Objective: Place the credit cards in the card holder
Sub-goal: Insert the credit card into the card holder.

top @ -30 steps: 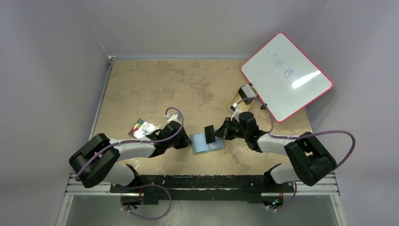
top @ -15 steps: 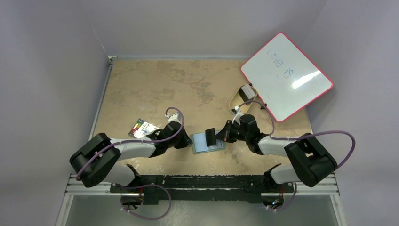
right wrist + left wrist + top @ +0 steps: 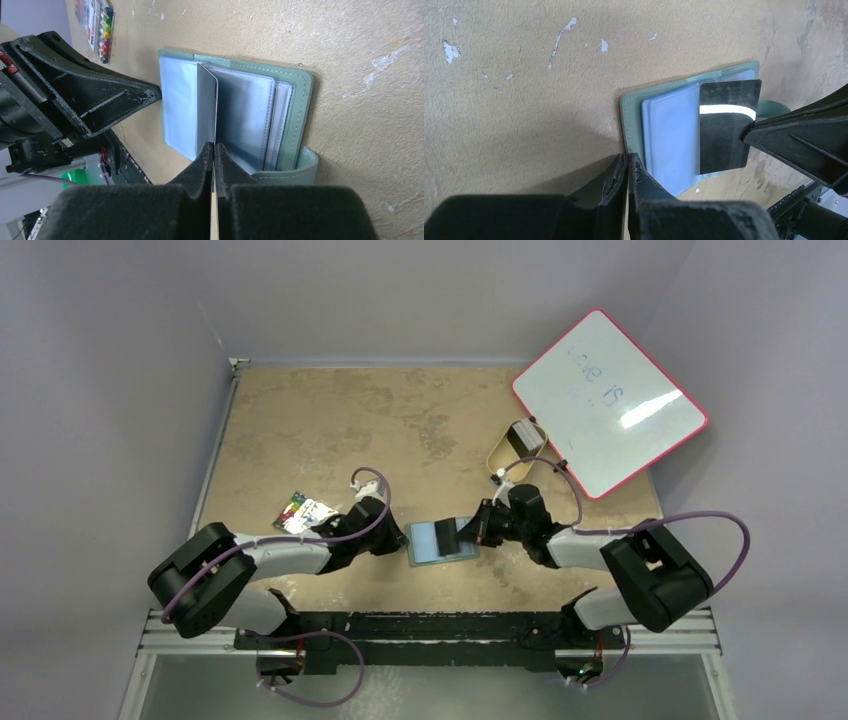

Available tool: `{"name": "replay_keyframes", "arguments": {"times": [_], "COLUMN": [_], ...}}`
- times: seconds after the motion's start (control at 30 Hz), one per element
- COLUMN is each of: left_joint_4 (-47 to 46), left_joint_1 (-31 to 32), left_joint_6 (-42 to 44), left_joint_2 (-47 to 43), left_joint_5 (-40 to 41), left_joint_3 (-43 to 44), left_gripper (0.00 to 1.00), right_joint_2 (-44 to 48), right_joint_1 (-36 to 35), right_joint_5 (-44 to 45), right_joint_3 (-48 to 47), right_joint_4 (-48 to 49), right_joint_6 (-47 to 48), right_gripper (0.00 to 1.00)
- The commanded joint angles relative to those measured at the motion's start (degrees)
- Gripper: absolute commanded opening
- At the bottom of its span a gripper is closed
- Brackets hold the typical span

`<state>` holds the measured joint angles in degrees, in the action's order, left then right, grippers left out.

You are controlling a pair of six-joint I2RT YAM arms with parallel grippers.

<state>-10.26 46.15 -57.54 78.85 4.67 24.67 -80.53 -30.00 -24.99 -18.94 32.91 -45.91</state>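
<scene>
Right pincer [image 3: 214, 147]: clamped fully on the near edge of a dark card [image 3: 206, 107], held on edge straight ahead of the tips. Left pincer [image 3: 628, 162]: closed too, tips touching the near edge of the open green holder [image 3: 631, 115]; cannot tell whether only bracing it or nipping the cover. Compared with a second ago: card lower and tipped over toward the holder, right pincer nearer the table; no shift noted in left pincer or holder. Read as transport finished and insertion under way, with the card's far edge down among the clear sleeves [image 3: 247, 112] but not yet seen inside a slot. Holder just beyond the right tips, lying flat and spread open, snap tab [image 3: 295, 167] to the right of them. Sleeves apparently empty as far as visible; no card seated. Tan tray [image 3: 500, 452] well apart from right pincer, off its flank, with a pale stack [image 3: 522, 432] in it, probably the remaining cards. Judged early in the task: first card pending, more to fetch.
</scene>
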Motion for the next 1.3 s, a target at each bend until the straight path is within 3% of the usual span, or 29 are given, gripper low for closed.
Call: {"name": "replay_keyframes", "arguments": {"times": [0.0,0.4,0.7,1.1,1.27], "left_joint_4": [2.6,3.3,3.1,3.3,3.4], "left_joint_1": [-0.2,-0.1,-0.1,-0.1,-0.1], "left_joint_6": [0.5,0.6,0.2,-0.1,-0.4], "left_joint_2": [0.3,0.2,0.0,-0.6,-0.9], "left_joint_5": [2.8,3.1,2.6,2.7,2.5], "left_joint_3": [1.0,1.3,1.4,1.2,1.3], "left_gripper": [0.04,0.04,0.04,0.04,0.04], "right_joint_2": [-0.2,0.5,-4.4,-8.6,-9.5], "right_joint_1": [-0.3,-0.2,-0.3,-1.6,-3.4], "right_joint_5": [-1.6,-1.9,-4.2,-4.7,-3.5], "right_joint_3": [-0.4,-1.7,-2.0,-4.4,-6.1], "right_joint_4": [-0.7,-3.6,2.2,3.1,1.7], "right_joint_6": [0.0,-0.1,-0.8,-1.5,-1.5], "right_gripper": [0.00,0.00,0.00,0.00,0.05]}}
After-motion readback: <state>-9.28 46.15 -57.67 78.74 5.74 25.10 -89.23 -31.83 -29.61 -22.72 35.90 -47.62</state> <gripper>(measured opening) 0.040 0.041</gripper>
